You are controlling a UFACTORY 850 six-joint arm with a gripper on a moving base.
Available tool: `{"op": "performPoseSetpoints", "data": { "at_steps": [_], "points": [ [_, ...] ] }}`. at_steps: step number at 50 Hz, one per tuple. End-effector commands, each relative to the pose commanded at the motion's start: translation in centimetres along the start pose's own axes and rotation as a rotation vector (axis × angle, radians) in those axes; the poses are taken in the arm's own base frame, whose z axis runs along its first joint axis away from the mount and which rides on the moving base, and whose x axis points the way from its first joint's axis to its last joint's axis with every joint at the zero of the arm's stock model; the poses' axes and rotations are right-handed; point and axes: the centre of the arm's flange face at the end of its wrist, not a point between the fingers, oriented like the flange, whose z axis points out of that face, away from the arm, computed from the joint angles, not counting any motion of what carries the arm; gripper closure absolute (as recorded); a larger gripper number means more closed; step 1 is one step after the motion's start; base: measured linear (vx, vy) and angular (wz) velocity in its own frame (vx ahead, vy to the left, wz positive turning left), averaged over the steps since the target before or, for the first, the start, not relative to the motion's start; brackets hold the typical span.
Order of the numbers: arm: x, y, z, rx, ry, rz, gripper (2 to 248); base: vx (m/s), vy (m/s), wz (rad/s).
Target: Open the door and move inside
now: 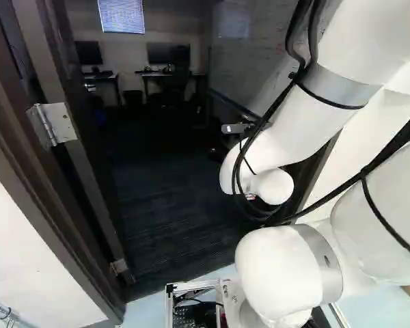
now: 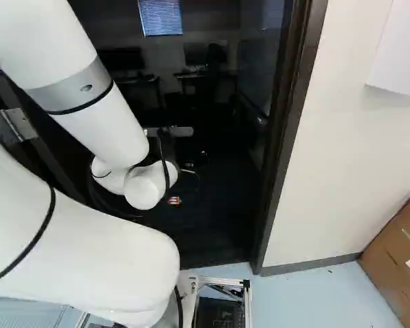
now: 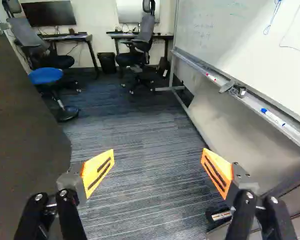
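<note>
The dark door stands swung into the room; in the left base view its edge with hinges (image 1: pixel 55 124) is at the left, and in the wrist view its broad face (image 3: pixel 25 135) lies beside the gripper. My gripper shows only by its body (image 2: pixel 171 131) in the right base view, within the doorway. In the wrist view the gripper (image 3: pixel 157 165) has its two orange-padded fingers wide apart with nothing between them. The dark door frame (image 2: pixel 287 137) rises on the doorway's other side.
Inside the room are a whiteboard (image 3: pixel 230 45) with a marker tray, desks, office chairs (image 3: pixel 137 45), a blue stool (image 3: pixel 46 76), a black bin (image 3: pixel 107 62) and dark carpet (image 3: pixel 140 135). White walls (image 2: pixel 348 137) flank the doorway; a cardboard box (image 2: pixel 400 253) stands outside it.
</note>
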Motion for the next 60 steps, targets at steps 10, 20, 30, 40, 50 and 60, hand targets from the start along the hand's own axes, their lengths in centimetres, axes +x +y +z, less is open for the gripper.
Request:
{"op": "performPoseSetpoints", "data": {
  "at_steps": [10,20,30,40,50,60],
  "points": [
    [0.0,0.0,0.0,0.0,0.0,0.0,3,0.087,0.008,0.001],
    [0.0,0.0,0.0,0.0,0.0,0.0,3,0.133,0.004,-0.007],
    [0.0,0.0,0.0,0.0,0.0,0.0,3,0.147,0.005,-0.008],
    [0.0,0.0,0.0,0.0,0.0,0.0,3,0.143,0.002,-0.007],
    [0.0,0.0,0.0,0.0,0.0,0.0,3,0.143,0.003,-0.01],
    [0.0,0.0,0.0,0.0,0.0,0.0,3,0.146,0.003,-0.009]
  ]
}}
